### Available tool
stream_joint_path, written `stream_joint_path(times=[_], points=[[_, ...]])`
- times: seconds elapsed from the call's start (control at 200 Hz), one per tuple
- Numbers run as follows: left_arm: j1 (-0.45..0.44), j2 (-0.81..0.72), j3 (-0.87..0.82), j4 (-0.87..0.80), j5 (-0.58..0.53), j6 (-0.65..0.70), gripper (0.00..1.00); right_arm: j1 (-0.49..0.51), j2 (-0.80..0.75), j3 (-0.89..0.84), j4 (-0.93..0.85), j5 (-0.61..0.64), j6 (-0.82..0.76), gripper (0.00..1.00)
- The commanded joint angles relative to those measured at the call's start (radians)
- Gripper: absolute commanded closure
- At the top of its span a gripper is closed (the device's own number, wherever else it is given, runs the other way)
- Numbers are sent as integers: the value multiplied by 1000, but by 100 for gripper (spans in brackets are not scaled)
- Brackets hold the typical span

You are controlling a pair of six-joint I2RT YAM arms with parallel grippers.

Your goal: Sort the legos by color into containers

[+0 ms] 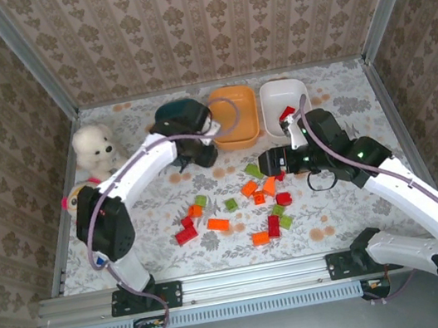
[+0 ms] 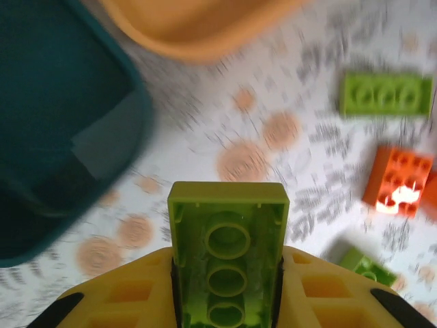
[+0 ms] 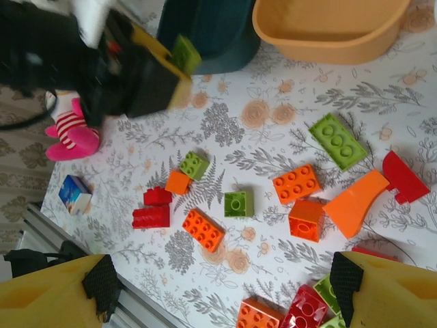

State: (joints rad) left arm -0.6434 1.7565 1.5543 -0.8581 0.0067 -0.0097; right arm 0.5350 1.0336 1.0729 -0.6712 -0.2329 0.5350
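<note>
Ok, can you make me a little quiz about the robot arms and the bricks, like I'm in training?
1. Pick one: the left gripper holds a brick coloured A red, B orange, C light green.
2. True or false: the right gripper is shut on something.
3. Fill in: the lego inside the white tub is ___.
Key: 1 C; 2 false, it is open; 3 red.

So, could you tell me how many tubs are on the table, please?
3, in a row at the far edge: dark teal tub left, orange tub middle, white tub right.
</note>
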Motion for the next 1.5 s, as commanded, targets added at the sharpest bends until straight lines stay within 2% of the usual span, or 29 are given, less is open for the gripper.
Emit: stream_joint_path(times=[0.0,0.205,0.405,0.53,0.715,0.925,1.11,1.315,1.495], points=[[96,52,94,-85,-6,-84,71,0,27,31,37,-15,10,15],[242,286,354,-149,-36,-143,71,2,95,67,60,-46,4,15],[290,547,634,-276,-98,-210,71,3,152,91,74,-83,8,15],[293,646,733,-332,-97,-254,70,4,151,98,73,-67,9,14],[274,681,741,-355,-142,-302,71,3,154,84,79,-62,17,14],[267,723,738,-399,-137,-356,70,3,164,80,87,-65,16,14],[260,731,739,-407,-146,-374,53,3,181,93,73,-71,7,14],[251,722,799,-430,-167,-359,43,3,172,94,58,-70,-3,14],[240,647,886,-421,-143,-394,39,17,180,110,25,-60,-54,15]])
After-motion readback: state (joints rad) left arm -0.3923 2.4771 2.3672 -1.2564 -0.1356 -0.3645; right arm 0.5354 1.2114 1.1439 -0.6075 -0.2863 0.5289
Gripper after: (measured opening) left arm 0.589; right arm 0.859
